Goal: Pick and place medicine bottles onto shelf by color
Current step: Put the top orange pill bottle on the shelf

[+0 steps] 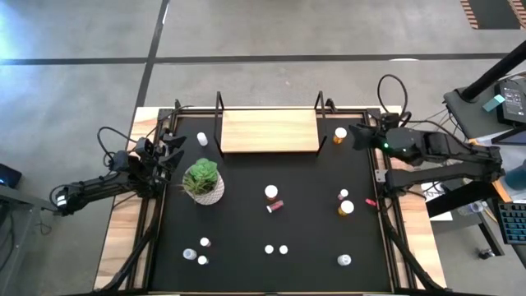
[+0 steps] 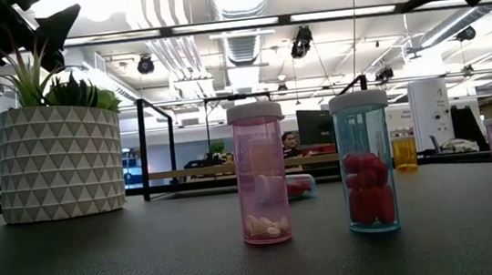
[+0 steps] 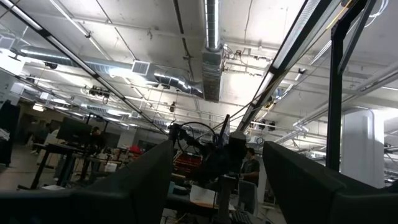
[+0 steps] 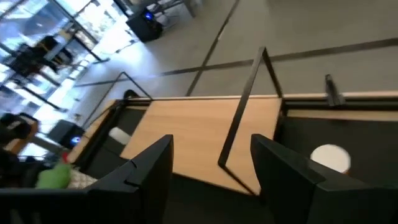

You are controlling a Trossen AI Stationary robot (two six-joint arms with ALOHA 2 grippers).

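My right hand (image 1: 355, 136) hangs at the far right corner of the desk (image 1: 312, 271), fingers spread and holding nothing, just beside an orange bottle (image 1: 340, 134) that stands off the shelf's right end. My wrist view looks past my fingers to the shelf (image 4: 186, 134), with that bottle's white cap (image 4: 331, 157) close by. My left hand (image 1: 168, 152) waits at the desk's left edge beside the plant (image 1: 202, 181), fingers wide and empty.

I judge I'm at the reach step: nothing sits on the board yet. Next I'd need to drop over the orange bottle, centre it between my fingers, and pinch below the cap.

The other bottles are scattered across the near half of the desk. The low view shows 2 up close: a pink bottle (image 2: 261, 173) with a few pale pills at its bottom, and a light blue bottle (image 2: 365, 162) about half full of red pills.
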